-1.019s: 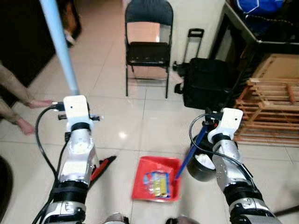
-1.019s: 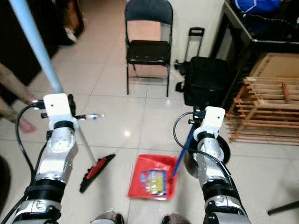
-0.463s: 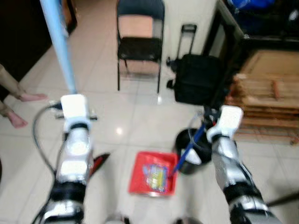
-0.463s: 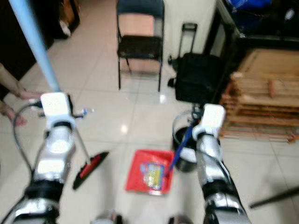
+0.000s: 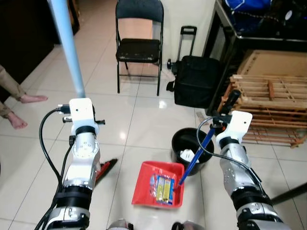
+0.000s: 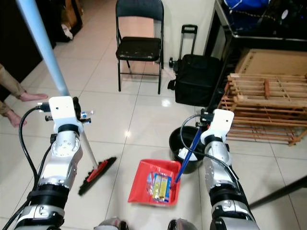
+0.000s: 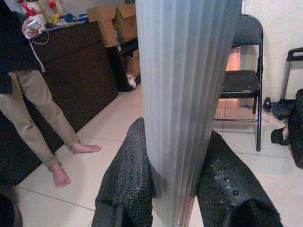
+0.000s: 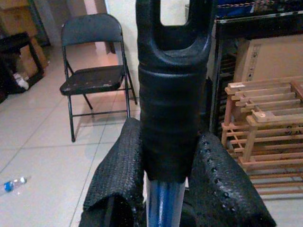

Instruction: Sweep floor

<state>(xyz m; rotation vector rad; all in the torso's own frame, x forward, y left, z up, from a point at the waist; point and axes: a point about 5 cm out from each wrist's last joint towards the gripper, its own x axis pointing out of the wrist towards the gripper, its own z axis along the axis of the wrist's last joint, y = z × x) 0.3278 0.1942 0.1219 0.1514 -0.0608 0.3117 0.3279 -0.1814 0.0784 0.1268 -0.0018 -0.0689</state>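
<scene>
1. Left gripper (image 7: 173, 189): I see its fingers (image 7: 128, 179) pressed against both sides of the pale blue broom pole (image 7: 184, 94), clamped on it.
2. Broom (image 6: 98, 170): the pole rises up and to my left; the red-and-black head rests on the tiled floor (image 5: 144, 120), beside the left arm and just left of the dustpan.
3. Right gripper (image 8: 165, 189): fingers (image 8: 118, 179) closed around the black grip of the dustpan handle (image 8: 171, 94), with the blue shaft running down below it.
4. Dustpan (image 5: 160, 186): red, flat on the floor between my two arms, holding a few small wrappers (image 5: 162, 186). Its blue shaft slants up to the right gripper.
5. Bin (image 5: 184, 143): black, round, on the floor just behind the dustpan and touching its right rear; something white lies inside.
6. Chair (image 5: 139, 43): black folding chair, further back against the wall.
7. Suitcase (image 5: 196, 86): black, right of the chair.
8. Pallets (image 5: 268, 108): wooden slats stacked at the right.
9. Person (image 7: 28, 94): at the left, barefoot in tan trousers.
10. Bottle (image 8: 12, 184): small, lying on the floor.
</scene>
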